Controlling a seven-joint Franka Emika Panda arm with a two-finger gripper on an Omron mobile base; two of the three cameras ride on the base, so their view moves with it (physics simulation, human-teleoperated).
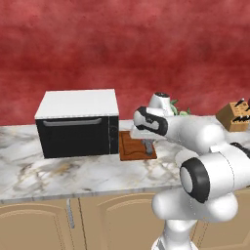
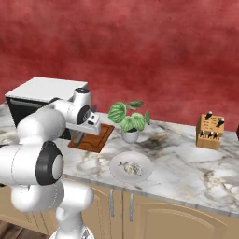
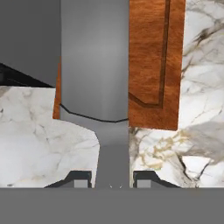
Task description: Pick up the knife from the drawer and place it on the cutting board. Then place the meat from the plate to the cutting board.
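Note:
My gripper is shut on the knife, whose grey blade runs up the hand view between the two fingertips. In the left base view the gripper hangs low over the reddish-brown cutting board, which lies just right of the black oven. The right base view has the knife held over the cutting board, close to its surface. The cutting board lies under and beside the blade. The meat rests on a white plate near the counter's front edge. The drawer is out of view.
A black oven with a white top stands left of the board. A potted plant sits behind the plate, and a tan knife block stands far right. Marble counter runs across, with cabinet doors below.

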